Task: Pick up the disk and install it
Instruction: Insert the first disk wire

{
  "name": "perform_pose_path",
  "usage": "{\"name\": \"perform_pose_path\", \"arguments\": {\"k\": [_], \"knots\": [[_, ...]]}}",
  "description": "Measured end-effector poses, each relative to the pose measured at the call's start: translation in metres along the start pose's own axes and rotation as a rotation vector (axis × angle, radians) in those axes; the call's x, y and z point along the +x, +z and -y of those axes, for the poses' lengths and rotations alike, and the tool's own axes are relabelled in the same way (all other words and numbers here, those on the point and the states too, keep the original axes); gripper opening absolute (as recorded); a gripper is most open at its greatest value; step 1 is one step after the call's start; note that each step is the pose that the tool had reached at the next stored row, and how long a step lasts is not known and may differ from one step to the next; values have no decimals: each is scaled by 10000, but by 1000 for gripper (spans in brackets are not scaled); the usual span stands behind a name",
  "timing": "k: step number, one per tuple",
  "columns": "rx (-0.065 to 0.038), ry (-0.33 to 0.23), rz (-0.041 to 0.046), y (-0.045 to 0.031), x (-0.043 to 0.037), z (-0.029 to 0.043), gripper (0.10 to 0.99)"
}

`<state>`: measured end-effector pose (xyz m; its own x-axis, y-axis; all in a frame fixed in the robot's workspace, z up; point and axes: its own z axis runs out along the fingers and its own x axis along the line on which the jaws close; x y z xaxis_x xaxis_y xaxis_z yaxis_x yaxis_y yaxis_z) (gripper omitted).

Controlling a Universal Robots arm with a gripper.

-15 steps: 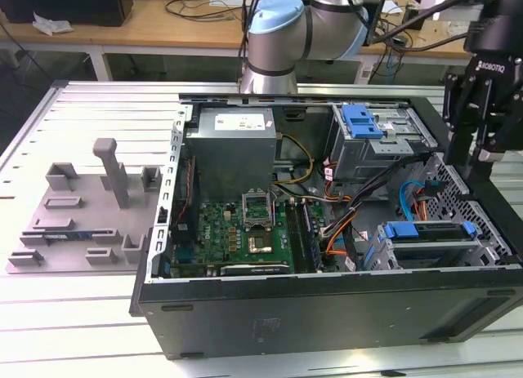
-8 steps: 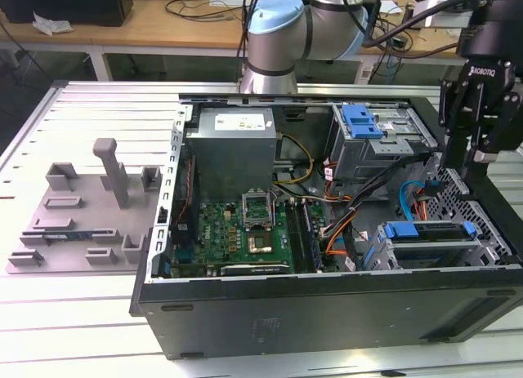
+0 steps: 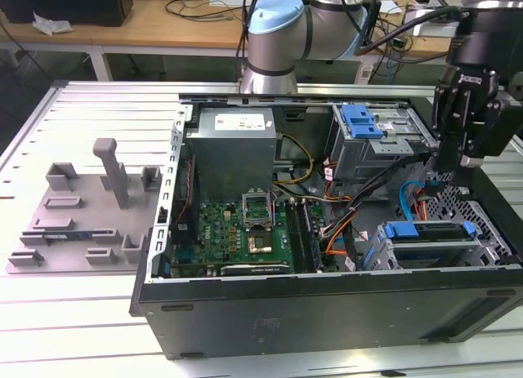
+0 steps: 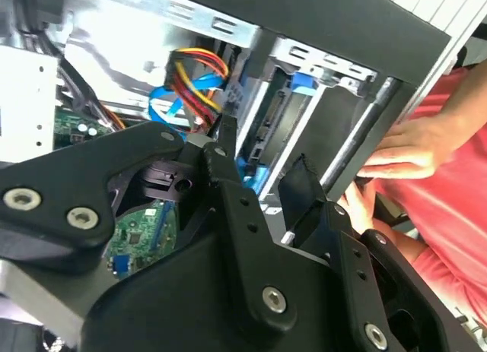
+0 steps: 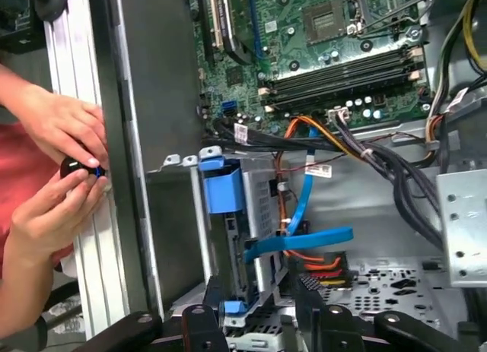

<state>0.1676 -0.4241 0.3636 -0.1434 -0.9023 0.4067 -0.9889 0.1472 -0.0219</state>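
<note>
The disk [image 3: 429, 231] lies in the drive cage at the open computer case's corner on the exterior view's right, with its blue carrier bracket running along the top. In the first wrist view the disk [image 5: 262, 207] stands edge-on inside the metal cage, with its blue bracket tab [image 5: 222, 186] at one end. My gripper [image 3: 459, 162] hangs above that corner of the case, a little off the disk. Its black fingers [image 5: 205, 321] are spread, and the gripper [image 5: 259, 302] is open with nothing between them. In the second wrist view the gripper [image 4: 262, 150] has empty space between its fingers above the cage.
A grey power supply [image 3: 233, 145] and green motherboard [image 3: 245, 231] fill the case. A second cage with a blue latch [image 3: 364, 121] sits at the back. Blue and orange cables [image 5: 304, 245] run beside the disk. A person's hands [image 5: 57, 162] hold something small at the case wall. A grey fixture plate [image 3: 90, 206] lies outside the case.
</note>
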Motion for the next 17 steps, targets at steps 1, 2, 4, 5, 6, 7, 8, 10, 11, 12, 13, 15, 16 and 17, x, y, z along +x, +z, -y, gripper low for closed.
{"name": "perform_pose_path", "arguments": {"k": [1, 2, 4, 5, 6, 7, 8, 10, 11, 12, 13, 15, 16, 17], "knots": [[15, -3, -88, -3, -43, -12, 502], [21, -18, -87, 8, -48, -12, 502], [44, -80, -89, 19, -54, -13, 502], [54, -137, -91, 22, -59, -14, 502], [64, -204, -94, 25, -66, -14, 502], [84, -308, -102, 28, -77, -16, 502], [96, -357, -136, 33, -105, -21, 502], [102, -357, -175, 62, -129, -23, 502], [105, -358, -194, 85, -146, -24, 502], [105, -356, -204, 104, -156, -25, 502], [106, -356, -213, 127, -167, -26, 502], [93, -313, -261, 142, -175, -26, 502], [81, -261, -341, 145, -177, -26, 502], [81, -247, -388, 148, -180, -25, 502]]}}
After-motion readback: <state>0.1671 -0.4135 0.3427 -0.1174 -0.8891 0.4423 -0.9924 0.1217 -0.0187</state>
